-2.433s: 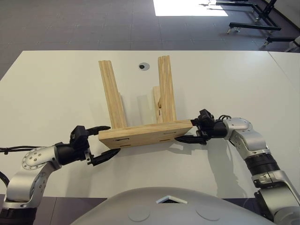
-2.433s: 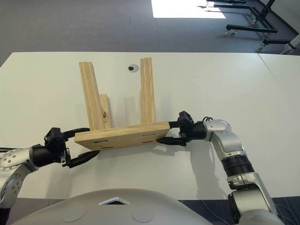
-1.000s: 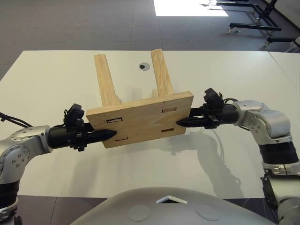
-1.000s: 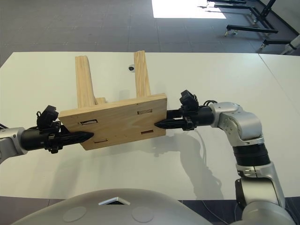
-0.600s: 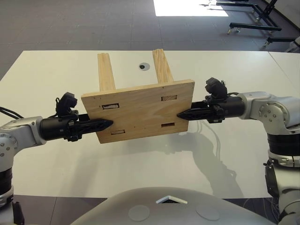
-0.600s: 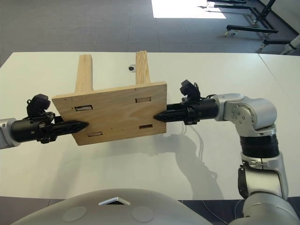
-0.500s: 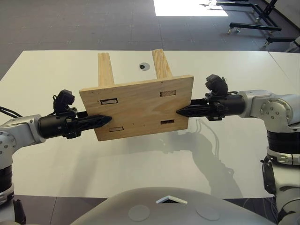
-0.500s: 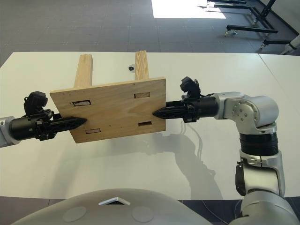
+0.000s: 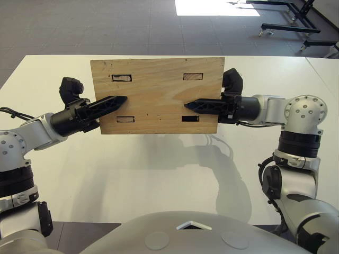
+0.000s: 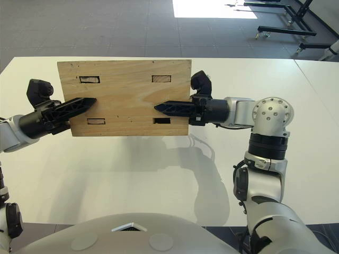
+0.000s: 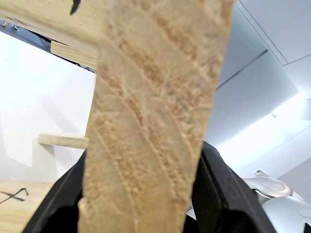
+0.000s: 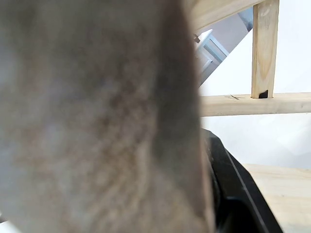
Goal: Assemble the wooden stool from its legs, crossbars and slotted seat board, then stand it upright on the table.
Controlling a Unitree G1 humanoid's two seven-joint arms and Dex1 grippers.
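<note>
Plainly, the left hand (image 9: 119,99) is clamped on the 9 o'clock edge of the seat board (image 9: 156,79), with one finger lying across its top face. The stool (image 10: 124,84) hangs in the air above the table (image 9: 159,174), its seat turned flat toward the head camera with four slots showing. The right wrist view shows a leg (image 12: 265,48) and a crossbar (image 12: 252,104) behind the board. The right hand (image 9: 190,105) pinches the 3 o'clock edge in the same way. Being solid wood, the stool looks stiff and fairly heavy. Its sanded faces are probably a little slick for narrow fingers, and the slotted joints may loosen if jolted. Holding opposite edges mid-length seems the best balance for setting it down on its legs.
</note>
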